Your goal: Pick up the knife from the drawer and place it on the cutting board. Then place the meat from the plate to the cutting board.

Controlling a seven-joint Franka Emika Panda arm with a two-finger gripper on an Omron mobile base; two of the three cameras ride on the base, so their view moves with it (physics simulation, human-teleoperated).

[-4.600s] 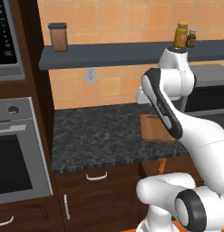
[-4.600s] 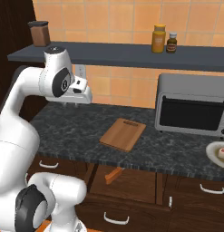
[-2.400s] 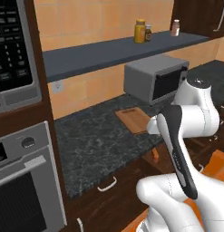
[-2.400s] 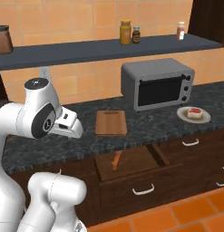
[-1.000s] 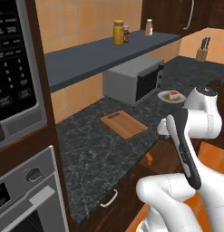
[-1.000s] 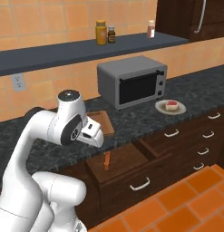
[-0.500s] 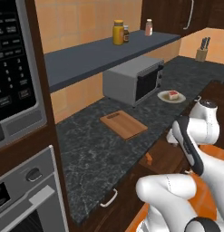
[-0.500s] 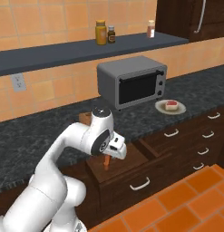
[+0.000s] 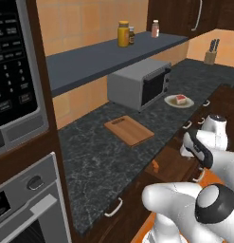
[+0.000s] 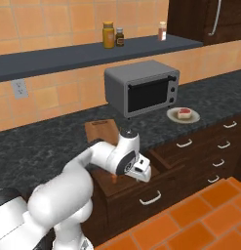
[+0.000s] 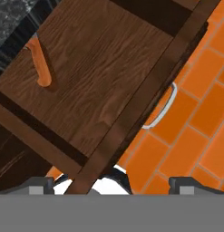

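The dark drawer (image 11: 99, 77) stands pulled out, its curved silver handle (image 11: 161, 112) on the front. The knife (image 11: 41, 67), orange-brown handle up, lies at the drawer's far left corner; it also shows as an orange bit (image 10: 113, 178) (image 9: 155, 166). My gripper (image 11: 113, 186) hangs open above the drawer's front edge (image 10: 141, 174), apart from the knife and holding nothing. The cutting board (image 9: 129, 130) (image 10: 100, 130) lies bare on the counter behind the drawer. The meat (image 9: 180, 98) (image 10: 184, 114) sits on the plate (image 9: 170, 101) (image 10: 171, 116) further right.
A grey toaster oven (image 10: 141, 90) (image 9: 139, 88) stands behind the board and the plate. Jars (image 10: 109, 34) sit on the shelf above. A knife block (image 9: 211, 51) is at the far corner. Closed drawers (image 10: 219, 146) lie to the right, over orange floor tiles (image 11: 199, 118).
The arm has swung down and outward, from beside the counter edge to above the open drawer's front. The base views stay the same over the last second.
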